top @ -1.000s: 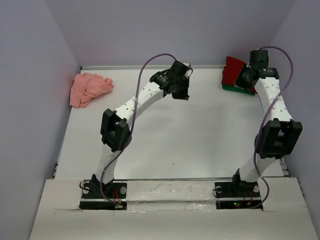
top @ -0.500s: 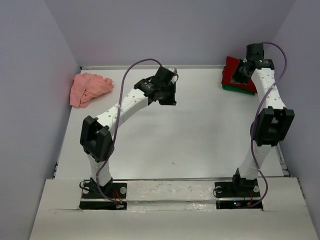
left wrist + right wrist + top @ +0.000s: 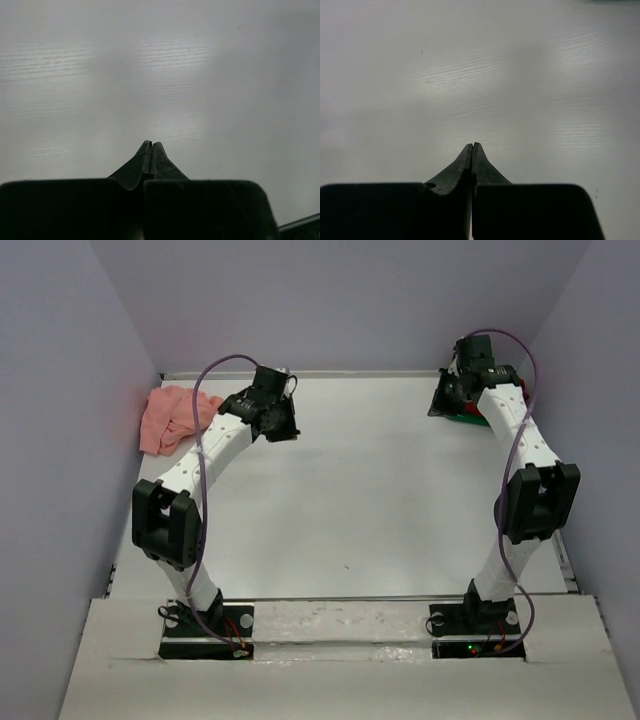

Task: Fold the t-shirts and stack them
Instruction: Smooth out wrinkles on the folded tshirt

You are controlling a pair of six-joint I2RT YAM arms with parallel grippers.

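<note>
The pale salmon-pink t-shirt [image 3: 172, 416] lies crumpled at the far left of the table. The dark red t-shirt [image 3: 467, 411] lies on the bright green one [image 3: 471, 421] at the far right, and my right arm hides most of both. My left gripper [image 3: 283, 430] is shut and empty above bare table, to the right of the pink shirt; in the left wrist view [image 3: 151, 144] only table shows. My right gripper [image 3: 441, 405] is shut and empty just left of the red and green stack; in the right wrist view [image 3: 472, 145] table shows, with a sliver of the green shirt at the top right.
The white table [image 3: 350, 500] is boxed in by grey walls at the back and both sides. The arm bases stand at the near edge on a raised ledge [image 3: 340, 625].
My left arm has swung left across the back of the table toward the pink shirt. My right gripper has moved left, off the red and green stack. Both stayed shut.
</note>
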